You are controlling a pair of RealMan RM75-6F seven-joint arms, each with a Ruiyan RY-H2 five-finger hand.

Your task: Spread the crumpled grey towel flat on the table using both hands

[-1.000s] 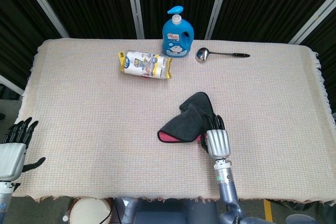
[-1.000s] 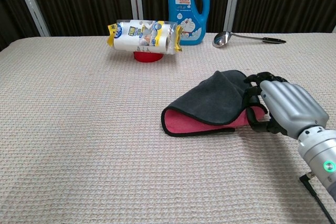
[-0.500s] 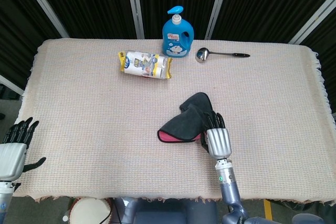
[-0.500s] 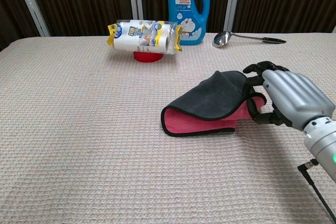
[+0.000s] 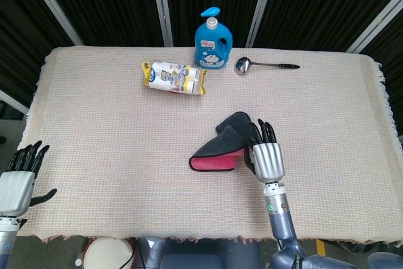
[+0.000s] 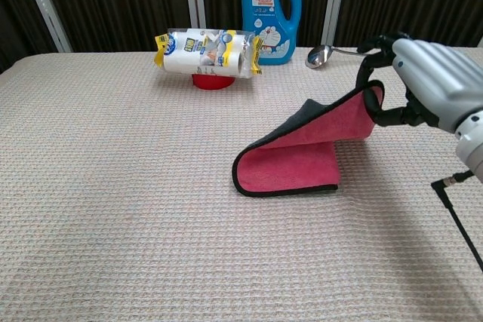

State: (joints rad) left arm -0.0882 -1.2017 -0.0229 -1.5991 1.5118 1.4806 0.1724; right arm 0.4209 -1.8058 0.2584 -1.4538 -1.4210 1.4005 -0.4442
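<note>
My right hand (image 6: 423, 81) pinches the near-right edge of the towel (image 6: 302, 152) and holds that flap up off the table (image 5: 94, 130), so the chest view shows its pink underside while the head view shows mostly the grey top. The towel's other layer lies on the cloth right of centre, folded at its left end. The hand's palm side is hidden from both cameras, and its wrist is cut off by the chest frame. My left hand (image 5: 17, 177) sits off the table's near-left corner, fingers apart and holding nothing, seen only in the head view. Far back are a blue bottle (image 5: 213, 39), a ladle (image 5: 258, 65) and a wrapped packet (image 5: 174, 78); something red under the packet is mostly hidden.
</note>
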